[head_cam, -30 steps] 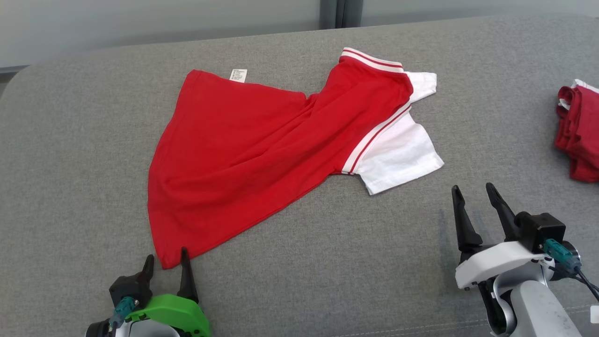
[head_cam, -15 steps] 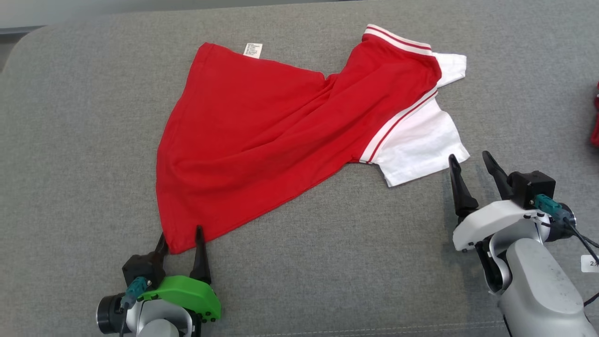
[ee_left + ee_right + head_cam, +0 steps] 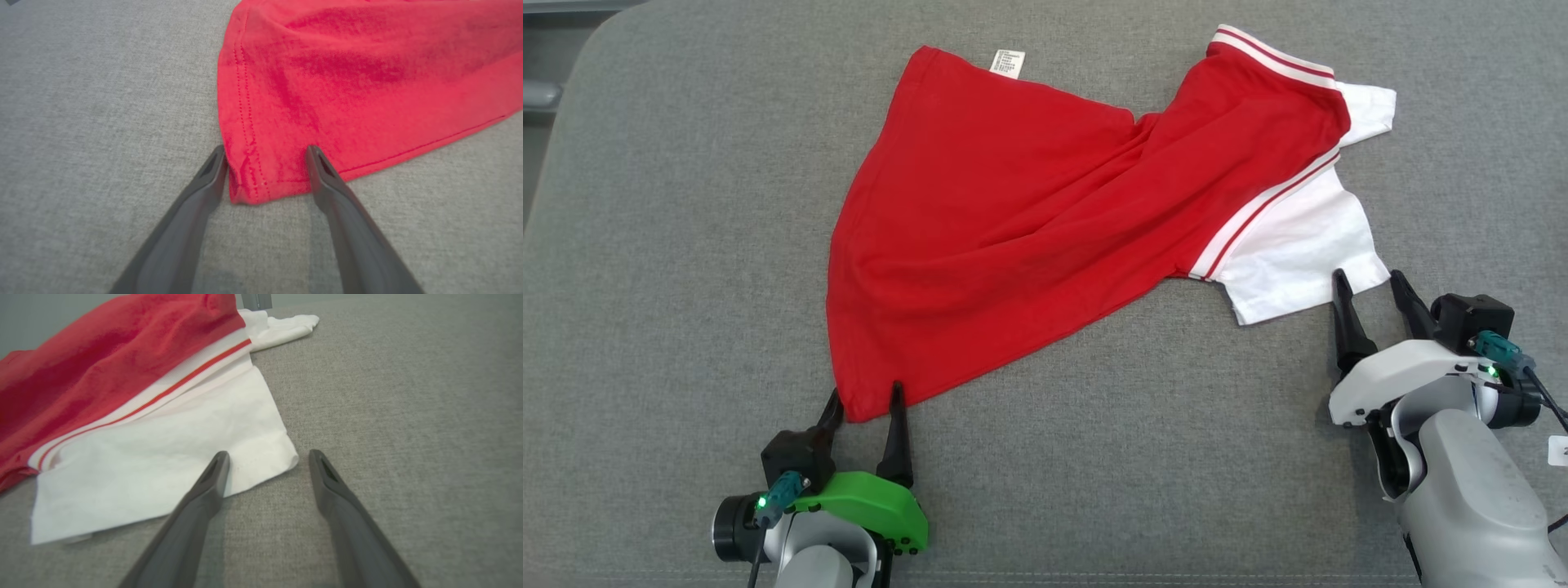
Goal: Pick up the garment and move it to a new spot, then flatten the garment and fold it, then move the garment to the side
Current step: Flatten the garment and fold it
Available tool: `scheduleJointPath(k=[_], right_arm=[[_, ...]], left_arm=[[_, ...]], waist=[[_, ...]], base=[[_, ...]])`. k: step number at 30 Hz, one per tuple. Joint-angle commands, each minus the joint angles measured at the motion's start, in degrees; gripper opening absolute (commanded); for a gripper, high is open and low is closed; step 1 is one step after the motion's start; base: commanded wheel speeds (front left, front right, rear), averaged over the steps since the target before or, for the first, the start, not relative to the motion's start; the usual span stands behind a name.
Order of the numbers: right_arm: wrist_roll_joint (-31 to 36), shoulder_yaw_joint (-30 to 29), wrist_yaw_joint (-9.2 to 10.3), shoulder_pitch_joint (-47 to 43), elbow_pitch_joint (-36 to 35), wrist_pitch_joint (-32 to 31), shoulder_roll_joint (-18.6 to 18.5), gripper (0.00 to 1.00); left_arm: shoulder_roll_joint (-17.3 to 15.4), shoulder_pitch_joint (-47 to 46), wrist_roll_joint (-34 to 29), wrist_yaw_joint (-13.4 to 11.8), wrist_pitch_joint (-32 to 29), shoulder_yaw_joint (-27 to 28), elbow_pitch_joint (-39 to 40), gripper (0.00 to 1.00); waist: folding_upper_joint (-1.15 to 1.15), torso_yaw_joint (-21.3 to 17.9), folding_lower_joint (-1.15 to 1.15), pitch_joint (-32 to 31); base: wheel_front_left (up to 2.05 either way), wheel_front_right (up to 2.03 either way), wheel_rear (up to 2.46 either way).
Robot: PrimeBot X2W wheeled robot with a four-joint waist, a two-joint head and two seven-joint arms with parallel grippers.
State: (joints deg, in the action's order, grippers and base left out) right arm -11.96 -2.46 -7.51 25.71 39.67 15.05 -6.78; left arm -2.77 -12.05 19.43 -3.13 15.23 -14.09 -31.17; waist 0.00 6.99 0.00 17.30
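1. The head view looks steeply down from above and behind both arms onto the grey woven fabric surface. It is far enough off to take in the whole red and white short-sleeved cotton garment.
2. The left wrist view sits low and very close, looking along the two dark tapered fingers of the left gripper at the garment's red hemmed corner.
3. The right wrist view, equally low and close, faces along the right gripper toward the white sleeve.
4. The head and left wrist views share that red hemmed corner. The head and right wrist views share the white sleeve and the red-and-white striped band.
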Motion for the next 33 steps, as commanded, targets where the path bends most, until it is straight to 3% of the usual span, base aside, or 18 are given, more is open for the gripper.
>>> scheduleJointPath(k=[1,5,6,8,9,10,11,12,14,15,16,24,33], right_arm=[[0.2,-0.3,0.05,0.8,1.2,0.1,-0.1,1.00],[0.2,-0.6,0.05,1.7,3.5,0.0,-0.3,1.00],[0.2,-0.5,0.05,1.9,4.1,0.0,-0.3,0.86],[0.4,-0.1,0.05,2.4,5.6,0.0,-0.5,0.43],[0.4,-0.1,0.05,2.4,5.6,0.0,-0.5,0.43],[0.1,0.1,0.05,2.5,6.2,0.0,-0.4,0.22],[-0.1,0.2,0.05,2.7,6.7,-0.1,-0.5,0.00],[-0.2,0.2,0.05,2.7,7.0,-0.1,-0.6,0.00],[-0.5,0.1,0.07,2.7,7.0,-0.1,-0.6,0.00],[-0.7,-0.2,0.07,2.5,6.7,-0.1,-0.7,0.00],[-0.7,-0.3,0.08,2.2,6.1,0.0,-0.7,0.00],[-2.3,-1.7,0.07,-2.0,1.5,0.1,0.3,0.00],[-4.7,0.5,0.07,-13.8,-3.2,0.1,1.6,0.00]], left_arm=[[-0.3,-0.3,-0.4,0.2,-0.2,-0.2,-0.5,0.96],[-0.3,-0.4,-0.4,0.5,-0.2,-0.5,-0.2,0.99],[-0.3,-0.4,-0.4,0.5,-0.2,-0.5,-0.2,0.97],[-0.3,-0.5,-0.5,0.6,-0.2,-0.6,-0.1,0.94],[-0.3,-0.5,-0.5,0.6,-0.2,-0.6,-0.1,0.94],[-0.3,-0.5,-0.5,0.7,-0.2,-0.7,-0.1,0.91],[-0.3,-0.5,-0.6,0.8,-0.2,-0.7,-0.1,0.79],[-0.3,-0.5,-0.6,0.9,-0.2,-0.7,-0.1,0.63],[-0.3,-0.4,-0.4,1.1,-0.2,-0.8,-0.2,0.42],[-0.3,-0.3,-0.3,1.1,-0.2,-0.8,-0.4,0.14],[-0.3,-0.1,-0.1,1.2,-0.2,-0.9,-0.5,0.00],[-0.3,2.0,-0.1,1.4,-0.2,0.1,-2.0,0.00],[-0.3,9.7,-3.2,2.4,-0.1,5.0,-3.9,0.00]], waist=[[0.00,0.4,0.00,0.2],[0.00,1.0,0.00,0.3],[0.00,1.0,0.00,0.4],[0.00,1.2,0.00,0.4],[0.00,1.2,0.00,0.4],[0.00,1.2,0.00,0.3],[0.00,1.3,0.00,0.3],[0.00,1.3,0.00,0.2],[0.00,1.2,0.00,0.0],[0.00,1.0,0.00,-0.2],[0.00,0.9,0.00,-0.4],[0.00,-0.5,0.00,-5.2],[0.00,-1.9,0.00,-17.1]], base=[[0.00,0.00,0.00],[0.00,0.00,0.00],[0.00,0.00,0.00],[0.00,0.00,0.00],[0.00,0.00,0.00],[0.00,0.00,0.00],[0.00,0.00,0.00],[0.00,0.00,0.00],[0.00,0.00,0.00],[0.00,0.00,0.00],[0.00,0.00,0.00],[0.00,0.00,0.00],[0.00,0.00,0.00]])
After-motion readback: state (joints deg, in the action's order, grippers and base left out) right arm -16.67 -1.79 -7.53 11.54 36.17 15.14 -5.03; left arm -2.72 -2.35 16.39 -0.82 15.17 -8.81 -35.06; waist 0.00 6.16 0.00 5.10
